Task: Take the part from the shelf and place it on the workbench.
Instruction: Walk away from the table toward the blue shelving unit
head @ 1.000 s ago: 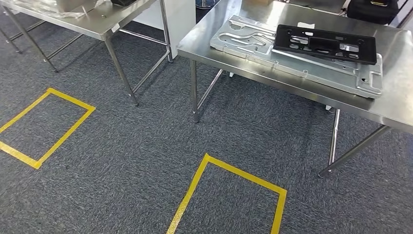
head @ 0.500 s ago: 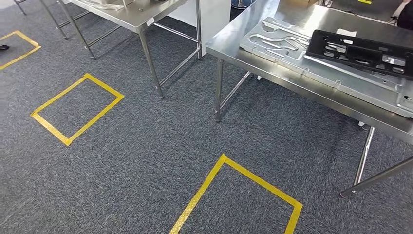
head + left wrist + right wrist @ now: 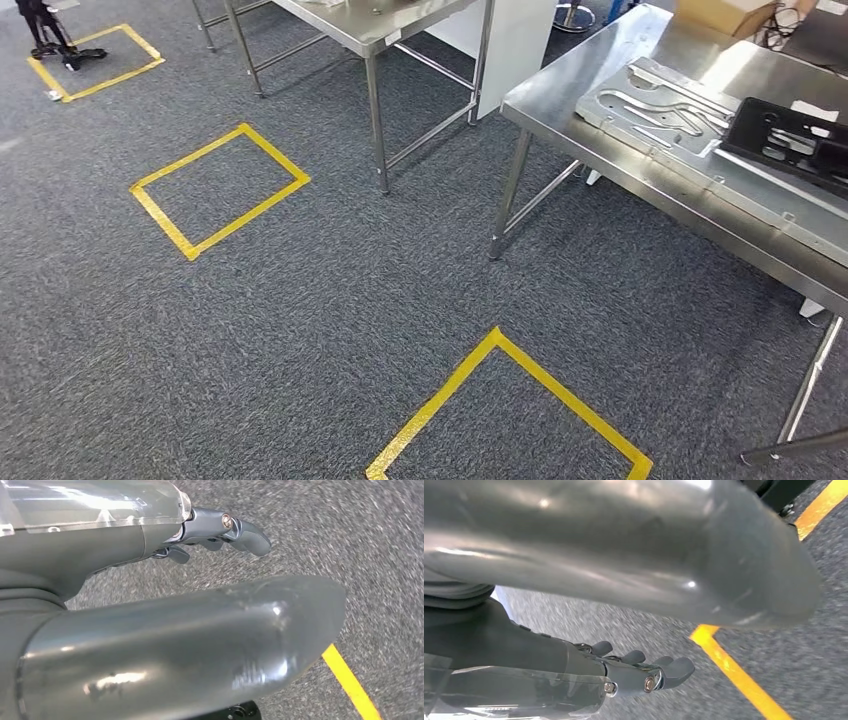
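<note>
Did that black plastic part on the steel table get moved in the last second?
No. The black part still lies on the grey metal plate atop the table; the whole picture slid right because the camera turned.

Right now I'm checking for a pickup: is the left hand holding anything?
No, empty. In the wrist view the left hand hangs over grey carpet, thumb and fingers apart, with nothing between them.

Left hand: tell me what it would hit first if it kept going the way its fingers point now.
Most likely the grey carpet. In the left wrist view the left hand holds nothing, its fingers reach out over bare floor, and nothing lies between. A yellow tape line runs off to one side. Depth is unclear.
</note>
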Tool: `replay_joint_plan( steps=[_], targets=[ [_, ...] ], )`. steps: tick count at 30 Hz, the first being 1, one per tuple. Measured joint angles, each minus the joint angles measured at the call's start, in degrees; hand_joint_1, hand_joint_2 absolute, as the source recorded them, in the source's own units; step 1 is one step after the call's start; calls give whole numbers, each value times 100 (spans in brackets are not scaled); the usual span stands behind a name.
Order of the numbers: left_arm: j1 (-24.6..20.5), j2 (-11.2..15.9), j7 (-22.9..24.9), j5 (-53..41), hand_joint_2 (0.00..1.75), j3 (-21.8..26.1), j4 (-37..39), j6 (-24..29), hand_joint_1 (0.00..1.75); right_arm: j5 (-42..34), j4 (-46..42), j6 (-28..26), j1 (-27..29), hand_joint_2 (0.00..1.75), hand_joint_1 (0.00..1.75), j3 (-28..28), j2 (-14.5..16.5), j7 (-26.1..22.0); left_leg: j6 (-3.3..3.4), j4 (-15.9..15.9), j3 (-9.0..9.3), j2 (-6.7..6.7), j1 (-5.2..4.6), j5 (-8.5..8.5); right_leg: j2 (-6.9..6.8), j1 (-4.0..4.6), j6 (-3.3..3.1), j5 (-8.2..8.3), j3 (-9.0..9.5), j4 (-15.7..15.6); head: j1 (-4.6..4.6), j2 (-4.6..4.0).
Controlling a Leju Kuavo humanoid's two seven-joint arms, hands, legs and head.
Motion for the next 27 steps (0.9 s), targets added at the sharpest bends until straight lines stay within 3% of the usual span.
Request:
replay_joint_plan(
  steps=[1,3,5,6,8,9,11,12,13,14,16,18,19,21,23,25,27],
  targets=[
    [-5,1,-1,3,0,1,0,-4,0,11,0,1,0,0,0,9,-1,-32,-16,23,-11,-74,-6,-8,131,-3,-25,146,143,-350,-3,1],
    [-10,8,-4,7,0,2,1,-10,0,28,3,3,-10,0,0,26,-2,-72,-74,41,-54,-196,2,-6,286,9,-61,222,268,-673,-4,1],
    [1,27,-8,8,0,5,1,-13,0,38,7,17,-36,0,0,37,2,-74,-152,29,-88,-308,18,13,180,6,-103,240,285,-719,-3,0],
    [10,37,-11,6,0,7,1,-14,0,38,8,28,-44,0,0,40,6,-61,-184,56,-105,-268,14,-7,109,-5,-135,256,305,-752,-4,0],
    [6,51,-15,-5,0,7,2,-13,0,36,11,57,-39,0,0,43,16,-24,-238,379,-250,10,8,-217,-49,-29,-212,282,339,-815,-36,0],
    [-5,49,-17,-13,0,7,2,-10,0,35,15,68,-26,0,0,44,18,-4,-265,710,-406,193,14,-405,-131,-13,-234,279,347,-822,-50,0],
    [-24,49,-17,-32,0,5,2,-3,0,33,24,81,-3,0,0,44,19,22,-320,1432,-751,366,50,-735,-306,5,-255,265,346,-819,-67,0],
    [-23,49,-17,-38,0,5,2,1,0,32,27,83,1,0,0,44,19,26,-340,1613,-833,395,66,-774,-383,8,-252,258,346,-817,-67,0],
    [-15,49,-17,-42,0,5,2,3,0,31,28,83,1,0,0,44,19,27,-354,1592,-813,414,79,-707,-455,8,-245,250,350,-815,-67,0],
    [-6,50,-17,-44,0,5,2,5,0,31,29,83,0,0,0,44,19,27,-360,1363,-685,446,89,-552,-523,7,-233,241,360,-814,-68,0],
    [-7,51,-17,-45,0,5,2,7,0,30,31,83,-2,0,0,44,20,27,-345,577,-261,659,81,-206,-646,22,-187,206,396,-801,-72,1],
    [-29,52,-20,-46,0,5,2,7,0,30,33,83,-4,0,0,44,21,27,-279,76,-15,833,46,-68,-754,51,-122,171,430,-790,-53,1],
    [-35,52,-22,-48,0,5,2,7,0,30,34,83,-10,0,0,44,21,27,-242,14,-2,837,26,-78,-808,65,-89,156,444,-788,-39,0],
    [-20,51,-27,-53,0,4,2,8,0,27,35,85,-28,0,0,44,20,28,-163,-3,-4,702,27,-57,-868,46,-23,122,476,-778,-18,0],
    [-6,45,-34,-73,0,1,2,22,0,13,35,97,-33,0,0,42,19,35,-89,-43,15,587,38,-16,-637,17,34,-72,392,-538,0,0],
    [-22,29,-47,-113,0,-5,2,57,0,-6,35,127,-7,0,0,30,13,41,-38,-55,1,477,38,12,-307,7,51,-447,69,130,23,0],
    [-38,-5,-62,-158,0,-14,2,108,0,-23,35,166,28,0,0,11,-5,34,-16,-52,-12,330,25,20,-199,7,47,-660,-262,760,27,0]
  ],
)
